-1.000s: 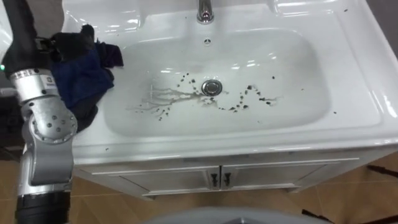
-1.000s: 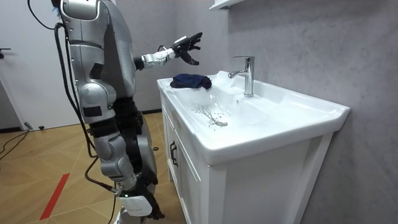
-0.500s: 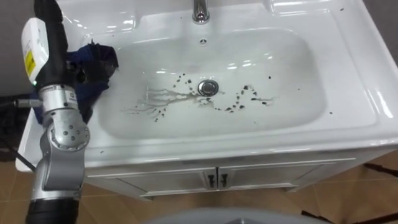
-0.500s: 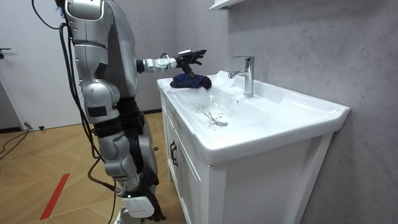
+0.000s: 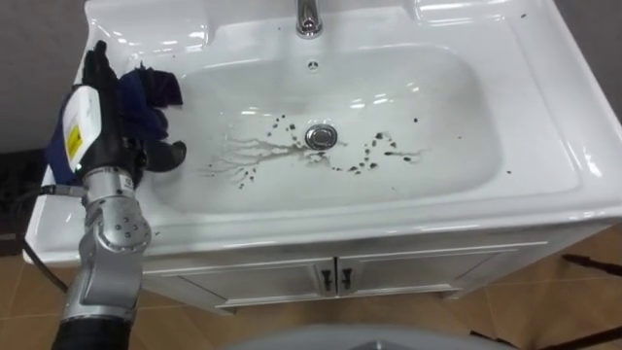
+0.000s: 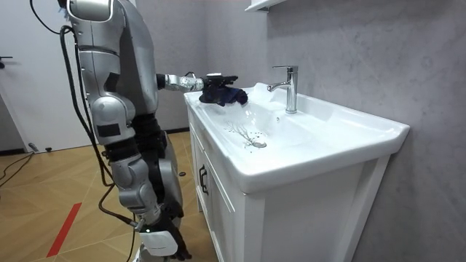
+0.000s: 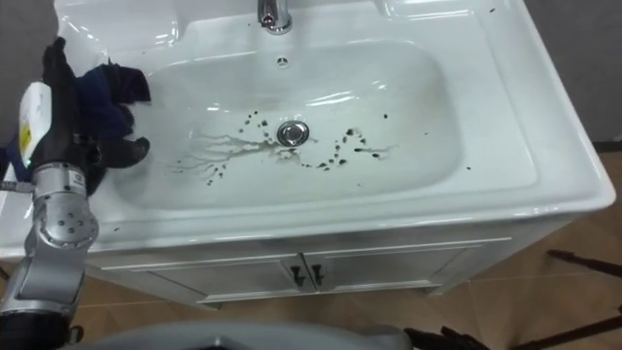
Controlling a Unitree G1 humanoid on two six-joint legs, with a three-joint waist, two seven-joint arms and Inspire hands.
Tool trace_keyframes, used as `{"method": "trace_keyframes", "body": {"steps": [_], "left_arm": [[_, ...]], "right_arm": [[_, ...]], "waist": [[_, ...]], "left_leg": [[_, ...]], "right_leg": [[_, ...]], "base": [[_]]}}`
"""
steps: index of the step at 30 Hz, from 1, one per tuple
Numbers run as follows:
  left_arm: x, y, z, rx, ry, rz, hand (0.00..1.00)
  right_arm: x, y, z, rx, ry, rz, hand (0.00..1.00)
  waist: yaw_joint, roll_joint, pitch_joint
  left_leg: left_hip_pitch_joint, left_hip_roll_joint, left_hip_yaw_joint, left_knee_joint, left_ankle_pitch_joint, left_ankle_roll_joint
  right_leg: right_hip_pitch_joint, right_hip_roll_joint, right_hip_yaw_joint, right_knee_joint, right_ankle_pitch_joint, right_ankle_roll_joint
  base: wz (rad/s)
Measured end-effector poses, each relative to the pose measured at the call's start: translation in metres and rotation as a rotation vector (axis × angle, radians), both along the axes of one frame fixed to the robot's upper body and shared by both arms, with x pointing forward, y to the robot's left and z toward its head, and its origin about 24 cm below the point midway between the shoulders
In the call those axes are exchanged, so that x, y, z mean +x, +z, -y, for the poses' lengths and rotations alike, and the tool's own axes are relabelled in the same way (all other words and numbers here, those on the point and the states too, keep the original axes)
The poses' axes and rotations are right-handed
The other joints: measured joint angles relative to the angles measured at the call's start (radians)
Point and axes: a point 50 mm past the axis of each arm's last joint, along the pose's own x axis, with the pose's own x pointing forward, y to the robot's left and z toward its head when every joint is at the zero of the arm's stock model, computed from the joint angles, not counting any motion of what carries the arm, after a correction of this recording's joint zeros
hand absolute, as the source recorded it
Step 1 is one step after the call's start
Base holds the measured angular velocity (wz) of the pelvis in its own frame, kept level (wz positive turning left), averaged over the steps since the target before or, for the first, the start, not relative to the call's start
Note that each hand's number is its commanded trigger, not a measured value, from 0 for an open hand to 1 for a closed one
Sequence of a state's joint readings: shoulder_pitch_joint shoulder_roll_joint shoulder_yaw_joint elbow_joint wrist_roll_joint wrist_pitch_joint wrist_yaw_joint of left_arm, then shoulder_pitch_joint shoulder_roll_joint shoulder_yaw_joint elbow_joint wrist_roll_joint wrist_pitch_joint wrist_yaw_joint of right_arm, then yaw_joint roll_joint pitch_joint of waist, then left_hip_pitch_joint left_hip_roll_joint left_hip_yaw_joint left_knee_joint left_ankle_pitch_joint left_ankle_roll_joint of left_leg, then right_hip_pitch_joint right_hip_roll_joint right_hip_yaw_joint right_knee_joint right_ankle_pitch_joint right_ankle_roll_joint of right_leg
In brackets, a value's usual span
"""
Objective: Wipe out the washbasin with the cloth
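L hand dn onto cloth, was above | fingers spread flat, no pinch yet | specks in basin, right of fingers, unwiped

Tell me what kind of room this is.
Most likely a bathroom or washroom: a white basin with a drain, a chrome faucet behind it, and a vanity cabinet underneath, against a grey wall.

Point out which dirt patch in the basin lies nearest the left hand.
The branching streaks left of the drain, toward the left hand at the dark blue cloth; the dotted trail lies beyond the drain, to its right.
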State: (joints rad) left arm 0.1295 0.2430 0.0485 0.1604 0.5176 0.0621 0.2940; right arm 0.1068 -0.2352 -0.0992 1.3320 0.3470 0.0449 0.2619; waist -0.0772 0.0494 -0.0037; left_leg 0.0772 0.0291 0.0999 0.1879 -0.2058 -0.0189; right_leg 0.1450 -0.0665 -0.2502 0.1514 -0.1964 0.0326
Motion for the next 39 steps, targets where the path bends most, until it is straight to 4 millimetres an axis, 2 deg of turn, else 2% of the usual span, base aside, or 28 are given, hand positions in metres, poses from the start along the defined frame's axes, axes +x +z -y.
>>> {"method": "trace_keyframes", "body": {"steps": [15,23,28,32,39], "left_arm": [[-0.002,-0.006,-0.002,0.067,-0.002,-0.041,0.0],[-0.002,0.001,-0.005,0.136,0.033,0.021,0.0],[-0.002,0.013,-0.014,0.195,0.102,0.11,0.0],[-0.003,0.019,-0.018,0.221,0.137,0.154,0.0],[-0.012,0.013,-0.021,0.234,0.161,0.144,0.0]], "right_arm": [[0.002,0.001,0.003,-0.025,-0.003,-0.001,0.0],[-0.002,0.0,0.002,-0.022,-0.007,-0.011,0.0],[-0.004,0.0,0.002,-0.031,-0.01,-0.019,0.0],[-0.005,0.0,0.002,-0.037,-0.011,-0.026,0.0],[-0.006,0.0,0.001,-0.035,0.008,-0.031,0.0]], "waist": [[0.002,0.011,-0.0041],[0.01,0.005,-0.0023],[0.023,-0.005,0.004],[0.031,-0.009,0.0029],[0.032,-0.018,-0.0005]], "left_leg": [[-0.013,0.002,0.006,-0.002,0.001,-0.001],[-0.011,0.001,0.006,0.0,0.001,-0.001],[-0.012,0.001,0.005,0.002,0.001,-0.001],[-0.013,0.0,0.005,0.001,0.001,-0.001],[-0.013,-0.001,0.004,-0.001,0.001,-0.001]], "right_leg": [[-0.019,0.001,0.004,0.0,0.001,-0.001],[-0.021,0.001,0.007,-0.001,0.001,-0.001],[-0.021,0.0,0.007,-0.002,0.001,-0.001],[-0.02,0.0,0.006,-0.006,0.001,-0.001],[-0.015,0.001,0.004,-0.016,0.001,-0.001]], "base": [[0.0],[0.0],[0.0],[0.0],[0.0]]}}
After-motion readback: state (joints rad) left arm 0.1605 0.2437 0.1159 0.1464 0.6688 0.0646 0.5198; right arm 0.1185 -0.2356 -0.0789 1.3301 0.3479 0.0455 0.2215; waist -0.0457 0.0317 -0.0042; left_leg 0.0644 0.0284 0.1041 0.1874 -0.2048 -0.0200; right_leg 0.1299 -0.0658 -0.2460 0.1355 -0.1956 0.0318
